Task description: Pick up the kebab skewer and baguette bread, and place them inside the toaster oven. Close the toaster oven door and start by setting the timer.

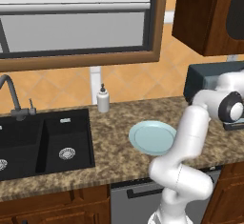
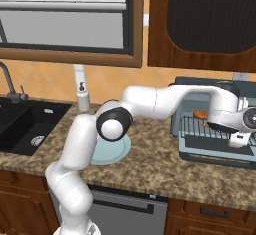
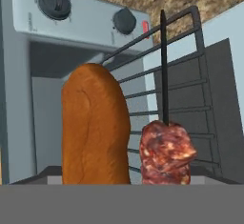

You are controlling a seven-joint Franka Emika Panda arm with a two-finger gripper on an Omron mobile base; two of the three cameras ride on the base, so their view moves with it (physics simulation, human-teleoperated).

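My claw (image 2: 239,140) over open toaster oven door (image 2: 220,154), jaw state indiscernible. Baguette bread (image 3: 94,127), kebab skewer (image 3: 166,149) on rack, bottoms cut off. Speckled granite counter (image 2: 150,164); sink (image 1: 43,139).

The orange-brown baguette bread (image 3: 95,127) and the kebab skewer (image 3: 165,147), dark red meat on a thin stick, lie side by side on the wire rack of the open slate-blue toaster oven (image 2: 187,86), its door (image 2: 215,156) dropped flat, right of frame.

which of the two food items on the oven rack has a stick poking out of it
The kebab skewer: dark red meat with a thin stick; the baguette bread is a plain orange-brown loaf.
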